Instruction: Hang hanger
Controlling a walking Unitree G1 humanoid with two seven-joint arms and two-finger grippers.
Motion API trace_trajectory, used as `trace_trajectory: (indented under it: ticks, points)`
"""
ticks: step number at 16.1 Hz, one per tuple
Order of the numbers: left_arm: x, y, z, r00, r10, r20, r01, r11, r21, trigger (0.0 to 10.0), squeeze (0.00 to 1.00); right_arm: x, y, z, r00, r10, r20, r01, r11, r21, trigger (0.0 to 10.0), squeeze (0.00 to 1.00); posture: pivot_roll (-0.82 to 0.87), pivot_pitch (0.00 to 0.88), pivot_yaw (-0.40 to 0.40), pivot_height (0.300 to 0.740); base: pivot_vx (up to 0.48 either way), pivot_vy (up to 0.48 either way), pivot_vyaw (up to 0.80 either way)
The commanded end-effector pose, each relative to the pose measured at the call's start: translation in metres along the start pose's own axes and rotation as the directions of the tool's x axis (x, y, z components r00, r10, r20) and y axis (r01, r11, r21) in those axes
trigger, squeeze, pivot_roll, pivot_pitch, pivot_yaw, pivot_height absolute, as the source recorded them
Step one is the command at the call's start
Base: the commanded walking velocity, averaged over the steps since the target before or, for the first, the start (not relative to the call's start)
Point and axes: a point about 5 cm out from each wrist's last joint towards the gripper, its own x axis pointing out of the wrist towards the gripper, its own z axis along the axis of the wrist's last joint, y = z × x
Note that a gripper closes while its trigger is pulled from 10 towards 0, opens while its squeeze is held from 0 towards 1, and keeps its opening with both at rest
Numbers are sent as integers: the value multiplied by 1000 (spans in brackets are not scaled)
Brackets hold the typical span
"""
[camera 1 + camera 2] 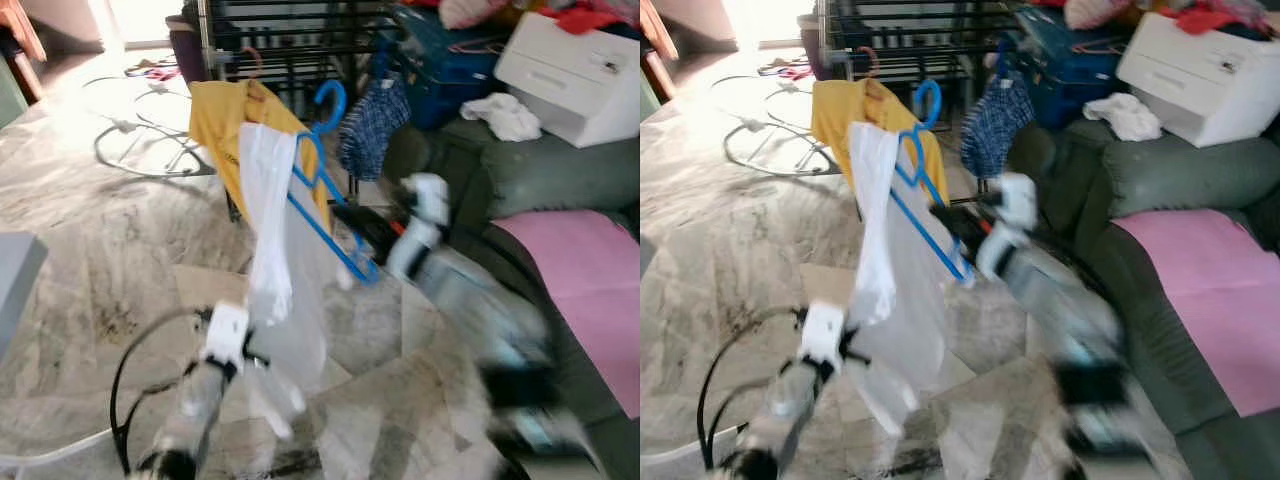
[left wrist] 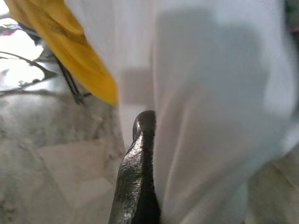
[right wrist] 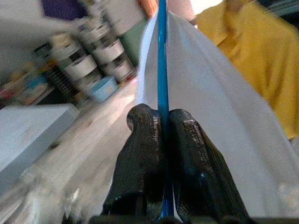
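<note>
Right jaws clenched on blue hanger [image 3: 162, 70]; left jaws' state unclear against white garment [image 2: 210, 116]

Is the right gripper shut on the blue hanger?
Shut. In the right wrist view both fingers press together on the blue hanger, which carries a white garment.

The floor [image 1: 90, 240] is pale veined marble, brightly lit at its far left. A curved metal frame rests on it there, near a black drying rack [image 1: 290, 40] standing on it. To the right a dark green sofa [image 1: 560, 170] rests on the floor, carrying a pink cloth [image 1: 585, 280], a white box [image 1: 575, 75] and a crumpled white cloth [image 1: 505, 115].
</note>
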Motion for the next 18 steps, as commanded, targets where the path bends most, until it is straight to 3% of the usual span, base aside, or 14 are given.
trace_trajectory:
  ticks: [1,4,8,11,13,14,18]
  points:
    - [7,12,8,998,58,6,-58,998,-11,0,0,-18,8,1,996,91,-23,-91,996,-16,10000,0,-265,29,-32,740,0,0,0]
    - [20,34,30,982,181,47,-182,983,25,0,0,-67,3,-20,971,141,-195,-152,987,-45,10000,0,-290,25,-23,740,0,0,0]
    - [27,59,52,936,335,107,-340,940,36,0,0,-113,4,-41,914,196,-356,-222,975,-32,10000,0,-292,21,-12,740,0,0,0]
    - [27,74,65,901,405,154,-414,910,30,0,0,-141,7,-62,822,265,-504,-305,952,3,10000,0,-288,16,-6,740,0,0,0]
    - [29,79,73,888,421,186,-433,901,27,0,0,-151,1,-72,779,242,-578,-306,952,-14,10000,0,-280,14,-4,740,0,0,0]
    - [31,80,84,876,426,225,-438,899,3,0,0,-156,-12,-83,739,158,-655,-278,957,-83,10000,0,-269,10,-1,740,0,0,0]
    - [35,71,100,861,407,305,-412,910,-50,0,0,-137,-46,-95,759,-124,-639,-89,952,-292,10000,0,-255,5,1,740,0,0,0]
